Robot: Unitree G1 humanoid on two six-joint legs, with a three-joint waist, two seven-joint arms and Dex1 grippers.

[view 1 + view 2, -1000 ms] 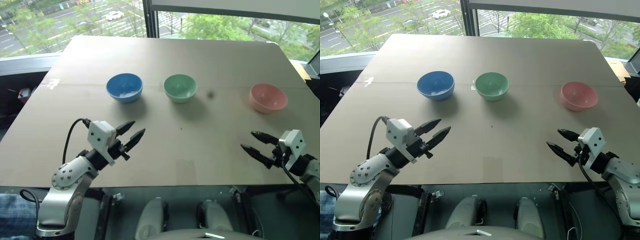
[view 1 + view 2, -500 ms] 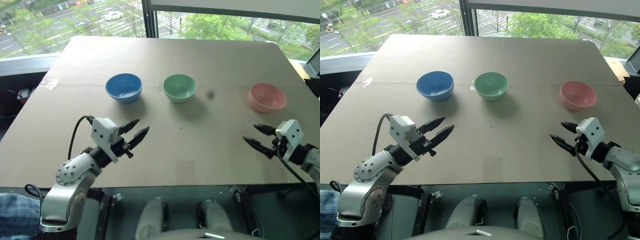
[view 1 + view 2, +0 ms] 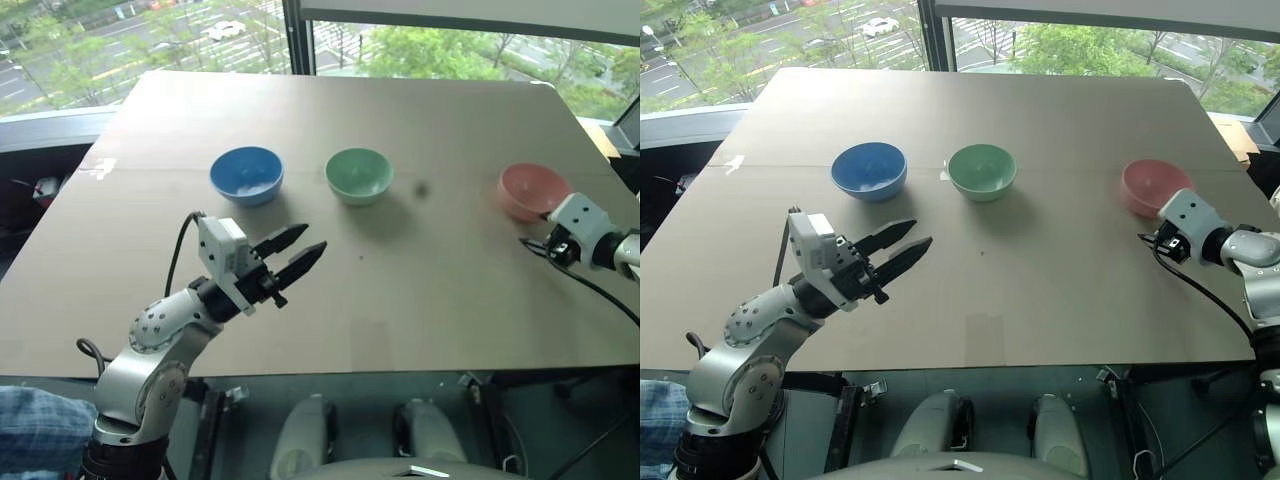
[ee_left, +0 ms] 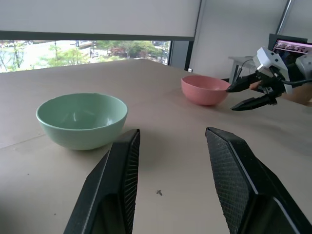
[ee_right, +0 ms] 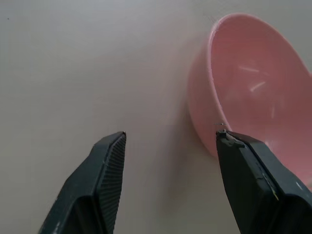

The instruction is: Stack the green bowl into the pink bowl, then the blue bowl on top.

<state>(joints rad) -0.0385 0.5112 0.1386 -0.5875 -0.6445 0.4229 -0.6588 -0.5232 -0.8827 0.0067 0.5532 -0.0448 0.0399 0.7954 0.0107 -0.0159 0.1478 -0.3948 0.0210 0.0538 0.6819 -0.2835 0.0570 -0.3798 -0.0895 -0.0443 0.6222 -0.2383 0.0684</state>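
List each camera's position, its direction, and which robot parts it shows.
Head stereo pair: looks forward and down over the brown table, the round sky-blue bowl and both arms.
Left wrist: looks along the open left gripper at the round mint-green bowl, with the right gripper beyond.
Right wrist: looks along its open fingers.
All share the round salmon-pink bowl.

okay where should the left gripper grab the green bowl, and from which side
Judging by its shape, the rim. The green bowl is smooth, round and upright with an open mouth, so pinch its near wall: one finger inside, one outside. The left gripper, jaws open, sits on the near side, so come from there, dropping over the edge.
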